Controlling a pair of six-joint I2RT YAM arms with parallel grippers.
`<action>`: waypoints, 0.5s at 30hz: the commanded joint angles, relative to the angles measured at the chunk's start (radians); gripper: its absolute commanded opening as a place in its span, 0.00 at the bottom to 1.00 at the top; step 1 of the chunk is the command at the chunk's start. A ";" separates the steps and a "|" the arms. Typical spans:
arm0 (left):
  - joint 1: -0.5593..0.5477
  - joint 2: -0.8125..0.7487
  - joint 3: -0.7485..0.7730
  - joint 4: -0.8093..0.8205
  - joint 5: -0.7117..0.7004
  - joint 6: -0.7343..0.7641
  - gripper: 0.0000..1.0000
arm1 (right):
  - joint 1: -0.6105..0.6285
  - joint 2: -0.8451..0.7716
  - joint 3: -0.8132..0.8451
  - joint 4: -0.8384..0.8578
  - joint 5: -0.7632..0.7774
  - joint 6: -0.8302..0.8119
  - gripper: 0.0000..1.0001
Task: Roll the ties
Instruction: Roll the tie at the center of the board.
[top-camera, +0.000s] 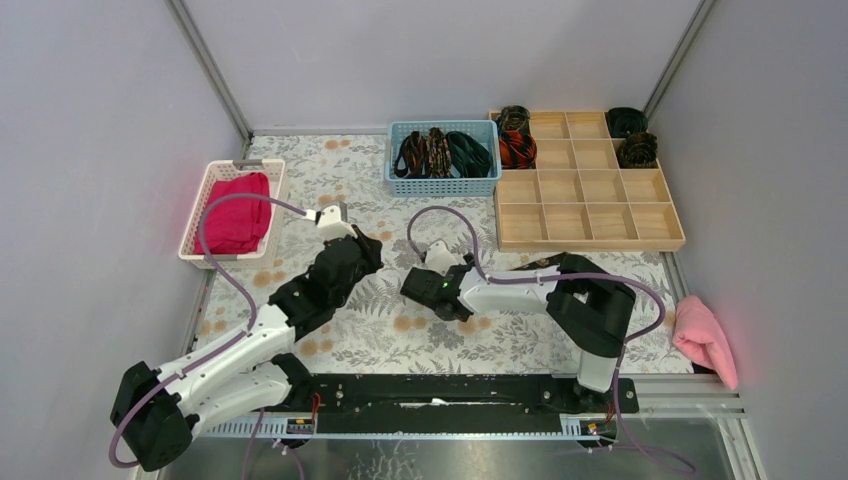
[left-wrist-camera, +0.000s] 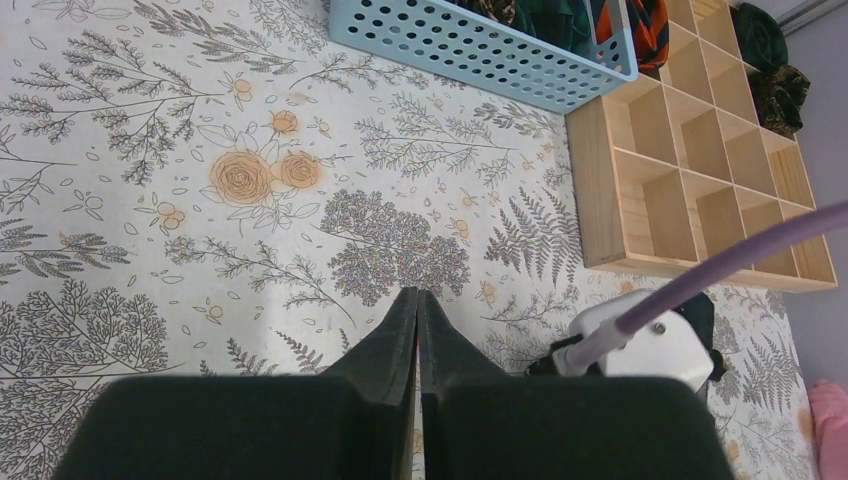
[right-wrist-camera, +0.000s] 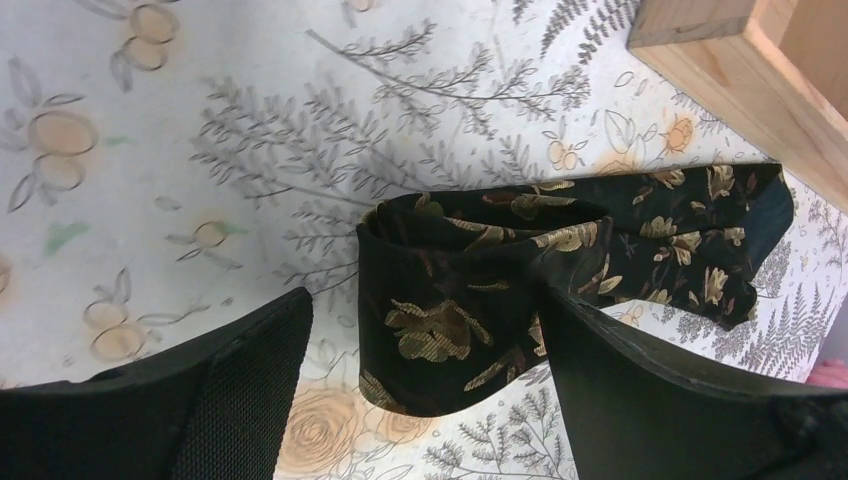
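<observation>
On the floral table (right-wrist-camera: 150, 60), a black gold-flowered tie (right-wrist-camera: 450, 330) lies half coiled. Its loose tail runs rightward in the right wrist view, below the corner of the wooden tray (right-wrist-camera: 730, 80). The right claw (right-wrist-camera: 430, 300) straddles the coil, spread; the left claw (left-wrist-camera: 417, 305) is pressed together, empty.

Ties (top-camera: 517, 148): four in wooden tray (top-camera: 585, 243), three in blue basket (top-camera: 441, 185), one on table (top-camera: 370, 335). Baskets (top-camera: 196, 225): two. Pink cloths (top-camera: 237, 212): two.
</observation>
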 joint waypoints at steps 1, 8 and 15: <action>-0.005 0.009 -0.022 0.024 -0.014 0.016 0.06 | -0.038 -0.015 -0.043 0.044 -0.045 0.007 0.91; -0.005 0.017 -0.018 0.042 -0.002 0.031 0.05 | -0.069 0.035 -0.043 0.049 -0.063 0.033 0.82; -0.005 0.026 -0.016 0.070 0.015 0.048 0.05 | -0.152 0.034 -0.076 0.057 -0.104 0.086 0.70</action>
